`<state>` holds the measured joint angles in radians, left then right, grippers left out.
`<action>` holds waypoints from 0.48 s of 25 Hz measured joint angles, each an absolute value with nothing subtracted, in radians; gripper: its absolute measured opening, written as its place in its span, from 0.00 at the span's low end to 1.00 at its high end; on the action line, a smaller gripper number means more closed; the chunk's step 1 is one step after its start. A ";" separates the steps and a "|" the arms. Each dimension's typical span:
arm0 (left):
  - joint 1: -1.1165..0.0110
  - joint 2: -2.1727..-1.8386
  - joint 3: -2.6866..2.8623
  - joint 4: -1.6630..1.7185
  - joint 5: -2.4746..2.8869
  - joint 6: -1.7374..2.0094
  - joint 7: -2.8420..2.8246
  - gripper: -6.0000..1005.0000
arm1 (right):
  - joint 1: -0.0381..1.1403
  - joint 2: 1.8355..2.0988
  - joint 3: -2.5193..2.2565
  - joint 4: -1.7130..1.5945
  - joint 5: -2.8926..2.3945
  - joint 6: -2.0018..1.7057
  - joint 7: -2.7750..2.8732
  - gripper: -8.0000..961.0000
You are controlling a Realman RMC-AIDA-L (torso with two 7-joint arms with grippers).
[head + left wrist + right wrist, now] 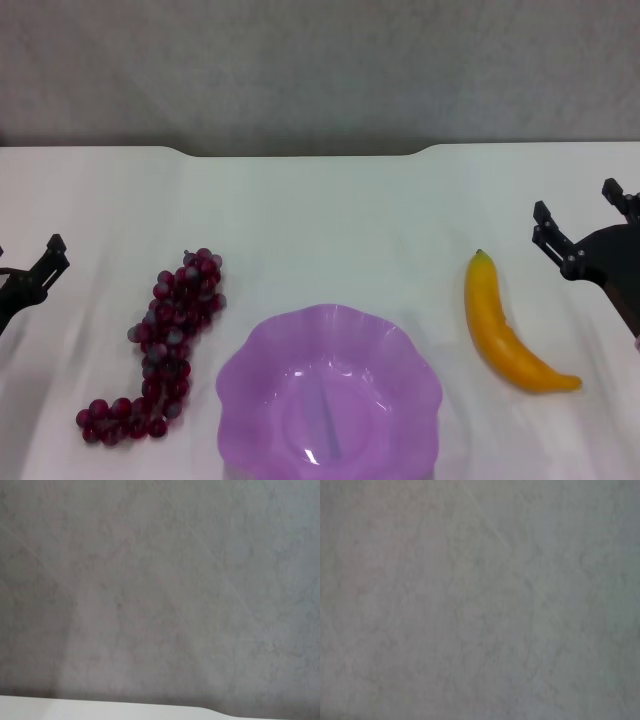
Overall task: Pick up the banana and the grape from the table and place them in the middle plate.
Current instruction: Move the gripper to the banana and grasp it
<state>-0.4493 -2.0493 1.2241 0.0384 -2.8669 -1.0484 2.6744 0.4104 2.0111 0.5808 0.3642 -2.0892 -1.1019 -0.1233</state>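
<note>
The banana [503, 327] lies on the white table [330, 220] at the right, its dark tip pointing to the far side. The grape [165, 340] bunch lies at the left, running from far to near. Between them, at the near edge, sits the empty purple middle plate [245, 375]. My right gripper [577, 205] hovers open just right of the banana's far end, with nothing between its fingers. My left gripper [40, 270] is at the far left edge, well left of the grape. The right wrist view shows only the grey wall.
The table's notched far edge [300, 152] meets a grey wall [320, 70]. A strip of that table edge [100, 707] shows in the left wrist view. Bare tabletop stretches behind the plate.
</note>
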 joint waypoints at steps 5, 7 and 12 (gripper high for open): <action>-0.448 -2.049 1.224 0.038 -2.867 -1.051 2.673 0.89 | 0.419 2.010 0.586 0.365 -2.089 -1.073 -0.114 0.92; -0.449 -2.049 1.224 0.038 -2.867 -1.051 2.670 0.89 | 0.423 2.009 0.587 0.362 -2.089 -1.067 -0.114 0.92; -0.452 -2.049 1.224 0.038 -2.867 -1.050 2.669 0.89 | 0.426 2.009 0.588 0.361 -2.091 -1.060 -0.117 0.92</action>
<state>-0.4519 -2.0493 1.2241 0.0383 -2.8669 -1.0504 2.6688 0.4262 2.0095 0.5875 0.3612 -2.0911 -1.0603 -0.1168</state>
